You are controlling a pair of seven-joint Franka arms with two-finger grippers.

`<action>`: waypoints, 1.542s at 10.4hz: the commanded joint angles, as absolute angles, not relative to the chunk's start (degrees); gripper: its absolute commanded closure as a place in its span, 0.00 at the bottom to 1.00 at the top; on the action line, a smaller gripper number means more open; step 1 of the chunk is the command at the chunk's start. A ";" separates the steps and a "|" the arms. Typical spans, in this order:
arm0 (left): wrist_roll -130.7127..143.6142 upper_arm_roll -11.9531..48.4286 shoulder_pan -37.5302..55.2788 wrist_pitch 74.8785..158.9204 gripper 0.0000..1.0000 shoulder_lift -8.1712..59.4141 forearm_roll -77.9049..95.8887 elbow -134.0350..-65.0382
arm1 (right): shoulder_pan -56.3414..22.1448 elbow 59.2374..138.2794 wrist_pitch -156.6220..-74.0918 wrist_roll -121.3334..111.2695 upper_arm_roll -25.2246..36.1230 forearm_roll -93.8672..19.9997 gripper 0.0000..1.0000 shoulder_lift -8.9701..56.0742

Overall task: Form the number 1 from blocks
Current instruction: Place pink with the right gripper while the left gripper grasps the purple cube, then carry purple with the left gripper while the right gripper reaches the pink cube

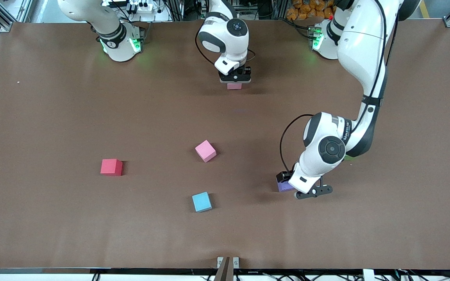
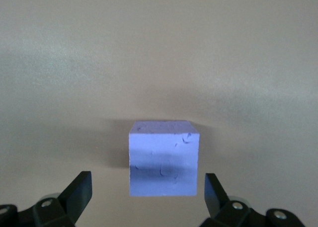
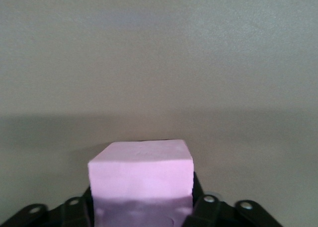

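Note:
A purple block (image 1: 284,187) lies on the table toward the left arm's end. My left gripper (image 1: 287,182) is low over it. In the left wrist view the purple block (image 2: 164,157) sits between the open fingers (image 2: 79,189), with a gap on each side. A pink block (image 1: 234,86) rests on the table close to the robots' bases, under my right gripper (image 1: 234,80). In the right wrist view the fingers (image 3: 198,204) are opening around that pink block (image 3: 141,170). A second pink block (image 1: 205,150) lies loose mid-table.
A red cube (image 1: 111,167) sits toward the right arm's end of the table. A light blue cube (image 1: 202,201) lies nearer the front camera than the loose pink block. A green block lies on the brown table (image 1: 53,117), partly hidden under the left arm.

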State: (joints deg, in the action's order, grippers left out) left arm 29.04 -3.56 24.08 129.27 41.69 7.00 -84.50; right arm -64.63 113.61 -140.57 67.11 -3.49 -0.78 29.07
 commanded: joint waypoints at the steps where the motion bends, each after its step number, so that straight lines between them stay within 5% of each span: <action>1: 27.07 -6.24 25.93 128.32 0.00 43.33 10.28 -81.74 | -64.25 113.03 -140.98 69.87 -3.52 1.84 0.00 29.19; 4: 26.89 -6.24 26.10 128.76 0.00 44.21 10.46 -81.65 | -60.75 115.29 -140.01 69.96 -3.86 1.93 0.00 23.50; 8: 26.63 -6.24 26.54 129.73 0.00 45.53 11.07 -81.65 | -42.85 127.51 -139.75 69.18 -8.00 1.93 0.00 8.99; 11: 26.02 -6.24 26.81 130.60 0.00 46.22 11.16 -81.65 | -30.36 127.27 -139.66 52.73 -7.82 1.93 0.00 7.47; 15: 24.61 -6.33 26.81 131.04 0.01 46.76 11.16 -82.09 | -23.56 121.23 -140.10 32.74 -5.80 1.93 0.00 12.80; 16: 24.52 -6.33 26.81 130.96 0.35 46.50 11.25 -82.09 | -24.51 117.63 -140.10 29.39 -5.89 2.02 0.00 16.49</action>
State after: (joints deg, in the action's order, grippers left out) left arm 26.59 -5.08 25.86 130.71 46.14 8.96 -82.90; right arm -23.76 123.33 -140.31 33.17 -5.20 1.50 10.72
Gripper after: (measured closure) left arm 0.013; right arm 0.000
